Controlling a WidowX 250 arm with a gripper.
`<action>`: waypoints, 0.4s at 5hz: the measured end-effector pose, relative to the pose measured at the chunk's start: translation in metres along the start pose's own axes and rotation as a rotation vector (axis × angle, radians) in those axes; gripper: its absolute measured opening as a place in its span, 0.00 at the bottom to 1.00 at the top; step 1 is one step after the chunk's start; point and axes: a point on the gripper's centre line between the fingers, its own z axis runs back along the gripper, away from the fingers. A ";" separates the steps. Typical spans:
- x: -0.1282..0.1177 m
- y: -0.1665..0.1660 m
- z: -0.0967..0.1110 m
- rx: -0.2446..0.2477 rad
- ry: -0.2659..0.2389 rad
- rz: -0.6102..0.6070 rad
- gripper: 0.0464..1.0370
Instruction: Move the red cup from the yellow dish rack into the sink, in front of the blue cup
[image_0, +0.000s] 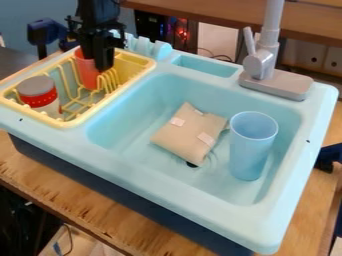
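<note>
The orange cup stands upright, mouth up, at the tool, whose grip I cannot tell.

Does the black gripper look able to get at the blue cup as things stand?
Probably yes: the gripper is at the yellow rack, but the blue cup stands upright, uncovered, beside the beige pouch.

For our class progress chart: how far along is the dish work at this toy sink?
Looks done: the red-banded jar stands in the yellow dish rack.
In hand: the tool is at the red cup, also in the rack; whether it grips it is unclear.
Probably left, if meant for the rack: the blue cup and beige pouch, both in the sink.
</note>
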 end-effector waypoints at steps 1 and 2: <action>-0.005 0.004 0.002 -0.003 0.016 0.019 0.07; -0.010 0.002 0.020 0.003 0.017 0.025 0.05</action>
